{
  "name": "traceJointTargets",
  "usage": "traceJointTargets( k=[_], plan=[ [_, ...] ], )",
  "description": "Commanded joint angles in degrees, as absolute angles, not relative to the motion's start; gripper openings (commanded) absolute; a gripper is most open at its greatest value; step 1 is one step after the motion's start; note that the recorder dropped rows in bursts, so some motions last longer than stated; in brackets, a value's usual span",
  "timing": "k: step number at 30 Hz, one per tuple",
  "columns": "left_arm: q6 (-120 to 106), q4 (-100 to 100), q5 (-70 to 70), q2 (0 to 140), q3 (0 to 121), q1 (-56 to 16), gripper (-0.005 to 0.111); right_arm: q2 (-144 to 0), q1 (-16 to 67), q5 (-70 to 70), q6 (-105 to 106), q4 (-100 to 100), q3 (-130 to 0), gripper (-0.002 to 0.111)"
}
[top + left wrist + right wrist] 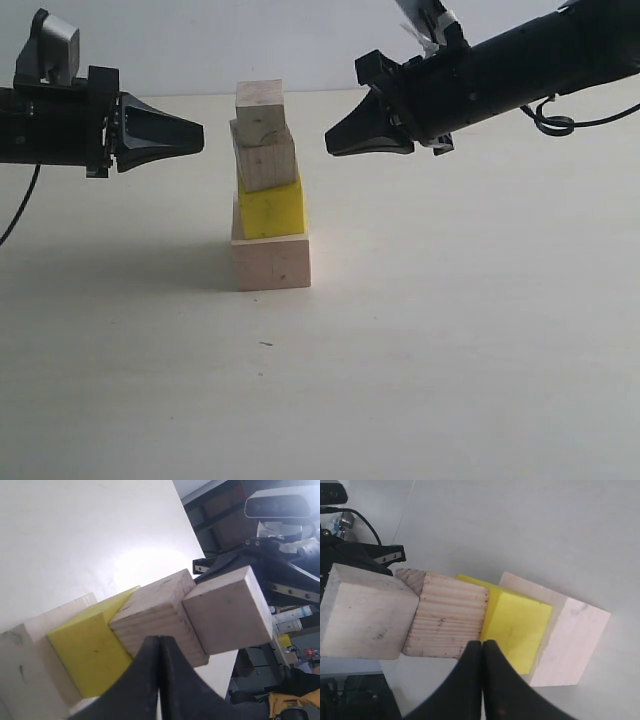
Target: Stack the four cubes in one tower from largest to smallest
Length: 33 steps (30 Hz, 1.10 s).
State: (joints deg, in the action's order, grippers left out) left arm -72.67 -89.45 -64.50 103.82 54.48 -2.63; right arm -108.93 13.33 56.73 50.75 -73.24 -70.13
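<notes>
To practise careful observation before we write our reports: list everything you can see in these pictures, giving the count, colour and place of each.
large cube: one, pale wood, on the table, bottom of the tower
yellow cube: one, bright yellow, on the large cube
lower small cube: one, bare wood, on the yellow cube, turned slightly askew
top small cube: one, bare wood, uppermost
table: one, pale cream, under the tower
left cable: one, black, hanging below the left arm
right cable: one, black, looped under the right arm
left gripper: one, black, shut, left of the tower, not touching
right gripper: one, black, shut, right of the tower, not touching
</notes>
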Motion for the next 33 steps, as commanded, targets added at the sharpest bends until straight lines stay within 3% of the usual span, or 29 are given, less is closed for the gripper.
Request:
traceJointTargets(
  k=[1, 33],
  plan=[
    [-72.87, -90.58, -65.35, 105.02, 56.19, -2.96, 0.0, -108.81, 14.37, 57.39, 51.48, -73.71, -69.81, 0.0],
    [-72.97, -91.59, -62.61, 110.0, 59.51, -6.25, 0.0, -108.81, 14.67, 57.56, 51.48, -73.51, -69.81, 0.0]
  ],
)
